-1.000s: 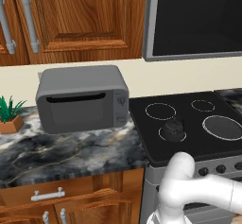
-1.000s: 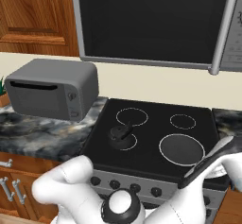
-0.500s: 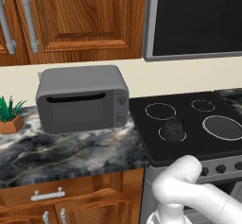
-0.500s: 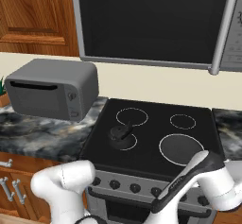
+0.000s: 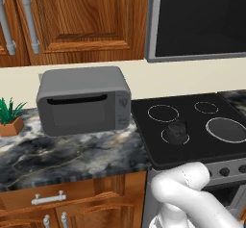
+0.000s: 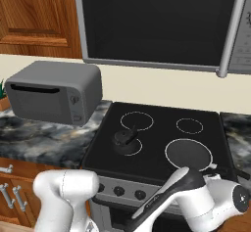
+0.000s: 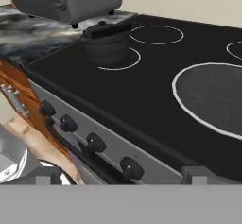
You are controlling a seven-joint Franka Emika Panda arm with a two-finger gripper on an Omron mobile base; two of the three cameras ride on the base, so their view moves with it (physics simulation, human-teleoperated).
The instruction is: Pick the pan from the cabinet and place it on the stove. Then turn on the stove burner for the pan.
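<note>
While the jaws stand spread wide low before the stove's (image 6: pixel 162 143) steel front, with nothing between them, their two tips sit just beside the row of dark knobs (image 7: pixel 97 142). On the black cooktop a small dark lidded pot (image 6: pixel 124 138) rests on the front left ring. Near it lies the largest white burner ring (image 6: pixel 188 153), its inside dark grey. Left of the stove, a grey toaster oven (image 5: pixel 84 99) sits on the marble table (image 5: pixel 72 150), below the closed wooden cabinet (image 5: pixel 81 20)

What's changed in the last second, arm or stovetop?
The arm swung down and to the left, low in front of the stove's knobs. The gripper stayed open, holding nothing. The small pot and the toaster haven't moved.
</note>
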